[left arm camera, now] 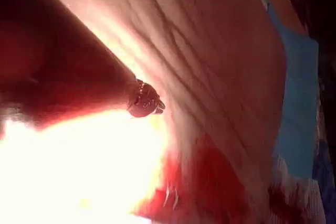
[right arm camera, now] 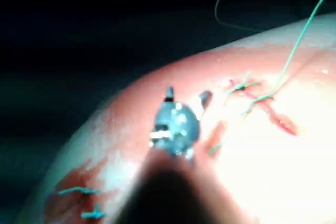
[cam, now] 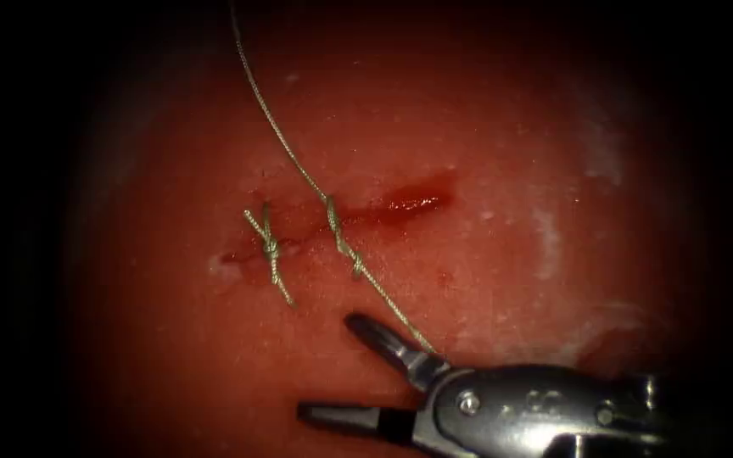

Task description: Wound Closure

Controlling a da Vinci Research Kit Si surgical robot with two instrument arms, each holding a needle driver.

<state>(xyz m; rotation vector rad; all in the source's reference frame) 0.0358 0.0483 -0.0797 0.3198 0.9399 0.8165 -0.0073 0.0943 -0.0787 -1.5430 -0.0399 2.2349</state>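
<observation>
The cut (cam: 358, 216) runs across the tissue (cam: 502, 153) with red fluid (cam: 413, 202) at its right end. Two knotted stitches cross it: a left one (cam: 270, 248) with short ends and a right one (cam: 341, 242). From the right stitch, thread (cam: 277, 127) rises out of the picture's top, and a second strand (cam: 396, 311) runs down to the hinge of my right tool (cam: 332, 367). That tool's jaws are spread open below the cut, gripping nothing. The right wrist view shows the same open tool (right arm camera: 187, 96) beside the stitches (right arm camera: 252, 93). My left tool's tip (left arm camera: 146, 99) hangs over the tissue (left arm camera: 220, 66).
A blue cloth (left arm camera: 299, 103) lies beside the tissue. More short thread ends (right arm camera: 79, 190) sit in a red patch on the tissue's side. Pale fatty streaks (cam: 549, 242) mark the tissue right of the cut.
</observation>
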